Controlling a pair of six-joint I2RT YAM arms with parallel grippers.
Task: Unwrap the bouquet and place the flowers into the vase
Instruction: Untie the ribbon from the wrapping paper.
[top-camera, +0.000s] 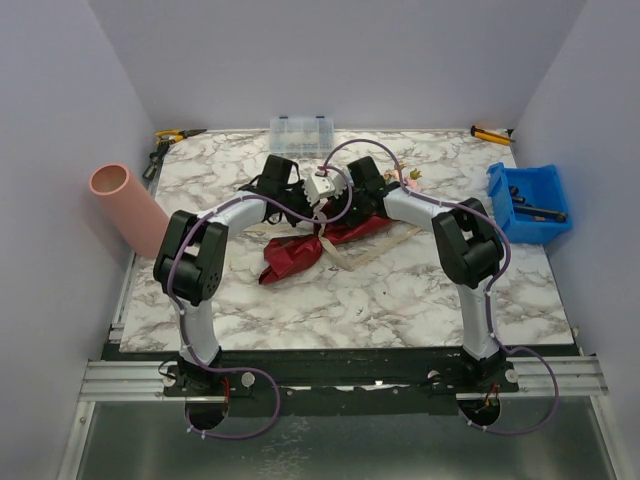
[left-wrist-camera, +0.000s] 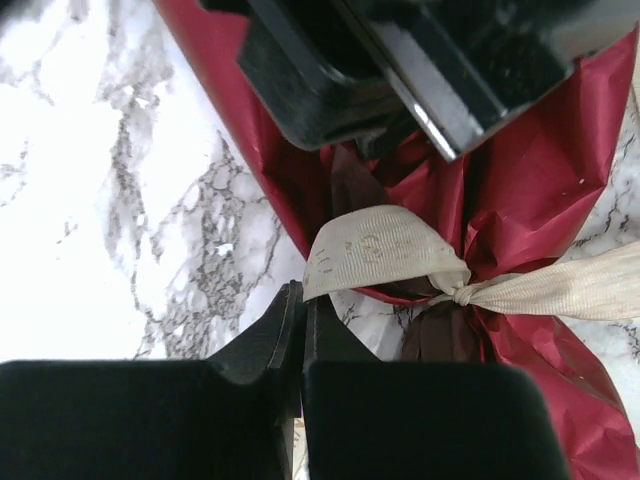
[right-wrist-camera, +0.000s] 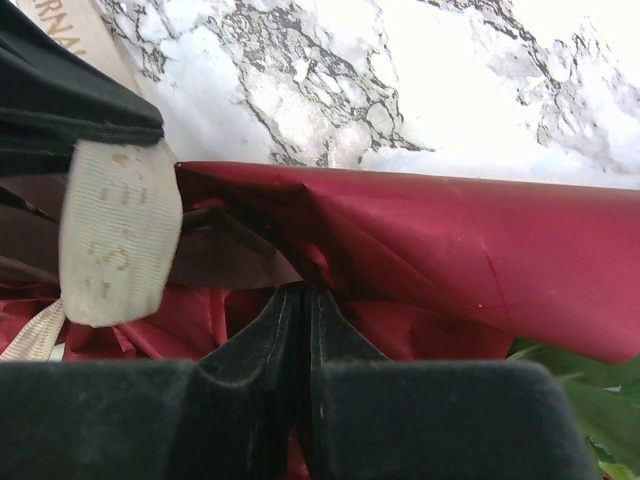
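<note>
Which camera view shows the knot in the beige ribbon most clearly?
The left wrist view: the knot sits close and sharp against the maroon wrap. The right wrist view shows only a ribbon loop, no knot. In the top view only loose ribbon tails show; the knot is hidden.

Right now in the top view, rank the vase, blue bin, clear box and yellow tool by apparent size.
1. vase and blue bin: about alike, not ranked
2. clear box
3. yellow tool

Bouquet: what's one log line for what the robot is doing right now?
left gripper: shut on ribbon | right gripper: shut on maroon wrap | bouquet: knot tied | vase: far left, untouched
</note>
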